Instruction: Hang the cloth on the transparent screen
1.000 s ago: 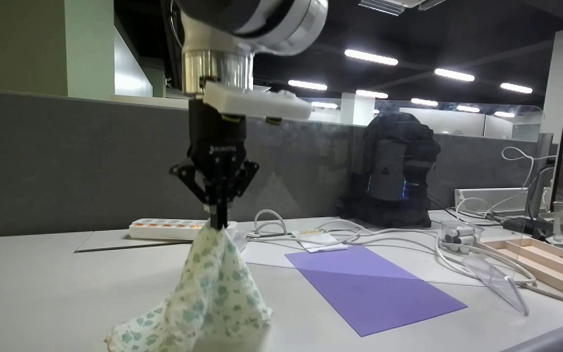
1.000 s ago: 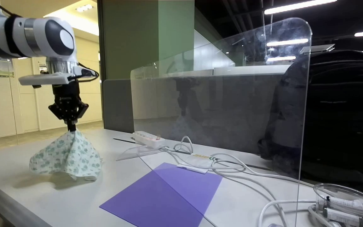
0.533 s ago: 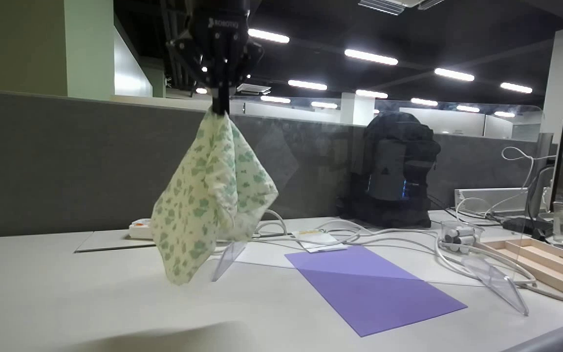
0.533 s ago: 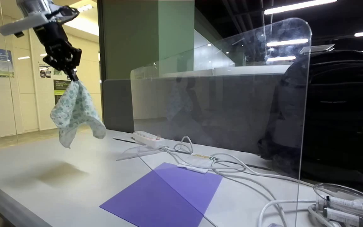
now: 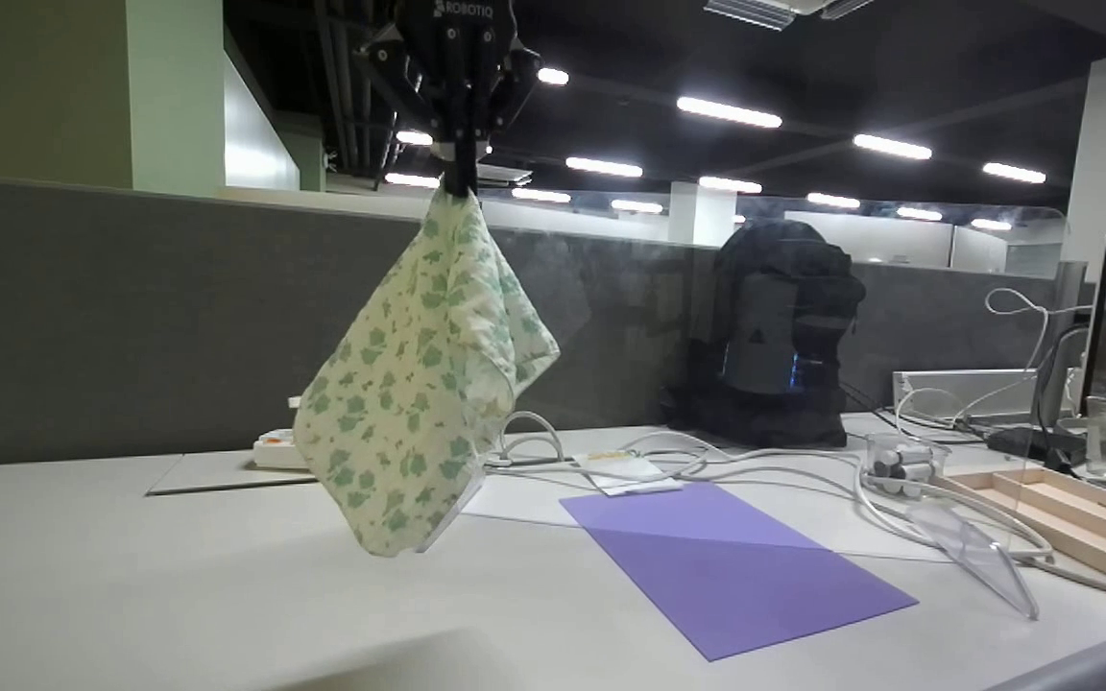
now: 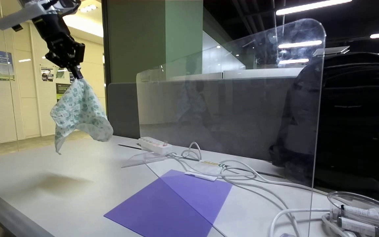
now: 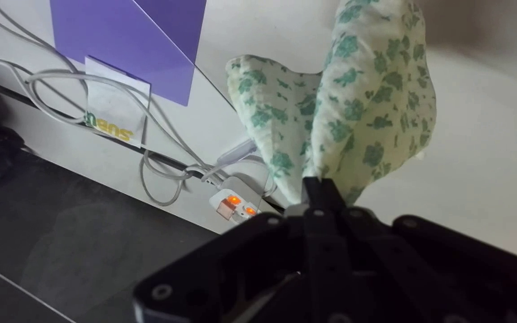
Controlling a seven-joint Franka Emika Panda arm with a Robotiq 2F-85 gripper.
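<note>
My gripper (image 5: 460,184) is shut on the top of a white cloth with green leaf print (image 5: 419,384). The cloth hangs in folds above the table. The gripper (image 6: 78,74) and cloth (image 6: 79,110) also show in an exterior view, to the left of the upright transparent screen (image 6: 235,105) and apart from it. There the gripper is tilted and the cloth's lower end is above the table. The screen shows faintly in an exterior view (image 5: 630,326). In the wrist view the closed fingertips (image 7: 321,181) pinch the cloth (image 7: 370,98); the pinched part is hidden.
A purple sheet (image 6: 173,204) lies under the screen's lower edge. A white power strip (image 6: 155,144), loose cables (image 6: 255,179) and a paper packet (image 6: 206,168) lie near the screen. A black backpack (image 5: 774,326) stands behind it. A grey partition (image 5: 131,326) runs along the back.
My gripper has lifted the cloth from the table high into the air and tilted. In the last half second it shifted slightly right in an exterior view while the cloth swung.
</note>
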